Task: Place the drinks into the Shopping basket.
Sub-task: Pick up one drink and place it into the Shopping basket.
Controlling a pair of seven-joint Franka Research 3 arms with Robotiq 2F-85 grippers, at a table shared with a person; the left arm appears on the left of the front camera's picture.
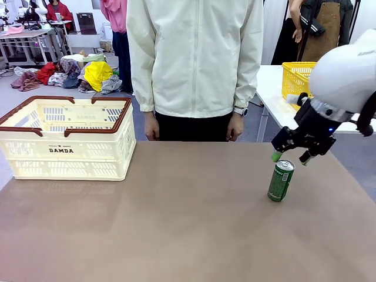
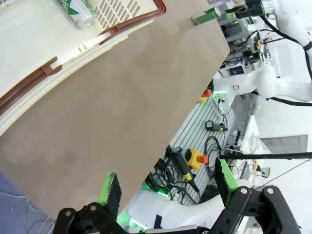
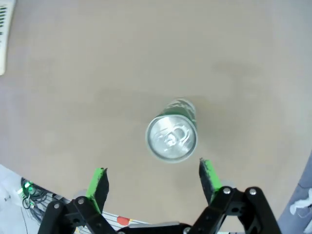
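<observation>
Nearest me, well left of the green drink can (image 1: 281, 180), my left gripper (image 2: 168, 178) hangs spread and empty over the table's (image 1: 176, 223) near edge. The can stands upright on the table. Just above the can, my right gripper (image 1: 290, 157) hovers with its jaws wide, not touching it. The Shopping basket (image 1: 67, 138) sits well left of the can and slightly farther back. Beyond the can, to its left, a person (image 1: 194, 59) stands at the far edge.

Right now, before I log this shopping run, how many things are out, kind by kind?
Green cans: 2, the standing can and the lying can inside the Shopping basket.
Baskets: 2, the Shopping basket and the yellow basket.
Total: 4.
</observation>
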